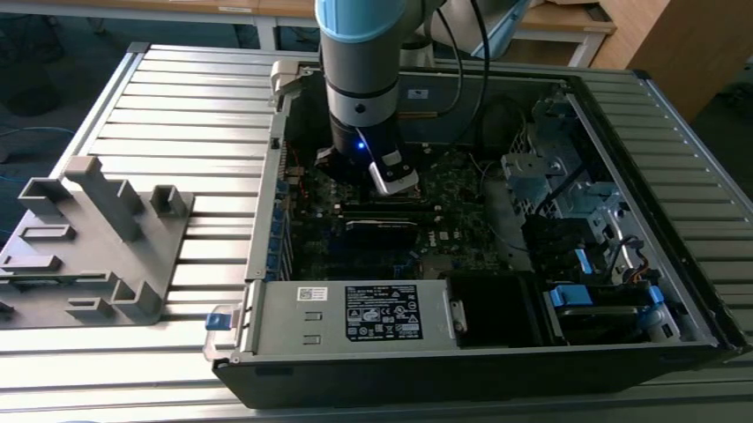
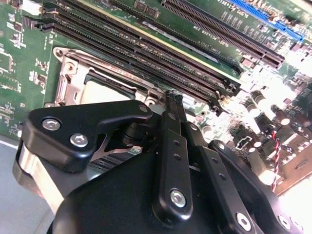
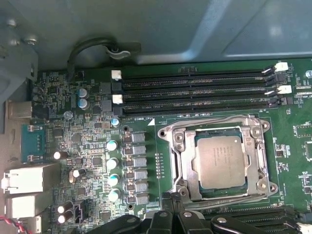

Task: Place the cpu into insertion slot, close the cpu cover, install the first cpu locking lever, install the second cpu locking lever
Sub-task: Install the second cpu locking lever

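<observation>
In the second wrist view the gripper (image 2: pixel 171 97) is nearest the lens: its black linkage bars run together to a narrow tip, so the fingers look drawn close, with nothing visibly between them. That tip hovers at the edge of the insertion slot (image 2: pixel 78 80), just short of the long memory slots (image 2: pixel 146 48) that cross the green motherboard (image 2: pixel 14 63) beyond it.

In the first wrist view the black finger links (image 3: pixel 170 219) sit at about six o'clock, and the socket lies just past them at roughly four o'clock from the picture's middle. The cpu (image 3: pixel 220 161) lies flat in the insertion slot, its dull metal face showing through the window of the cpu cover (image 3: pixel 180 156), which lies down over it. Wire levers run along the frame's edges; whether they are latched I cannot tell. Farther on, at twelve o'clock of the socket, run the memory slots, then the grey case wall (image 3: pixel 195 29).

In the exterior view the arm (image 1: pixel 365 79) reaches down into the open computer case (image 1: pixel 694 220), with the labelled power-supply box (image 1: pixel 353 313) nearest the camera at six o'clock.
</observation>
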Motion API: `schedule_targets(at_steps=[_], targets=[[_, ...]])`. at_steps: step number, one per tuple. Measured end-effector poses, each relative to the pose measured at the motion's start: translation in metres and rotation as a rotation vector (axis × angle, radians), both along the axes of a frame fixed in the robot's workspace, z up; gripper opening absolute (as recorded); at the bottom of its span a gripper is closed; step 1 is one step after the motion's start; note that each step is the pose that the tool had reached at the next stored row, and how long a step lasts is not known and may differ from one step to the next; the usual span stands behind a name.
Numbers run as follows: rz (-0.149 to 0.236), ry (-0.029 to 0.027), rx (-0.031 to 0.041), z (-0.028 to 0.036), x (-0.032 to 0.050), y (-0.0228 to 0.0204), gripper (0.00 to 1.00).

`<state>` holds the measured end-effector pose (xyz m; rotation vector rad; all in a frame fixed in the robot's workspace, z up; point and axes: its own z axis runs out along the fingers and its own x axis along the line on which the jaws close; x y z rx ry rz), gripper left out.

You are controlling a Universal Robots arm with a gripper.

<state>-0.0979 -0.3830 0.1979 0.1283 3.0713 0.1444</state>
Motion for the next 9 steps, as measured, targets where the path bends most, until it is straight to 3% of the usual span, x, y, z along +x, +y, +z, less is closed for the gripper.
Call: schedule_targets(at_steps=[6, 9], targets=[[0.000, -0.0007, 0.0116, -0.0025, -0.0020, -0.0016, 0.11], [0.000, -0.0004, 0.0209, -0.0029, -0.0034, -0.0018, 0.11]])
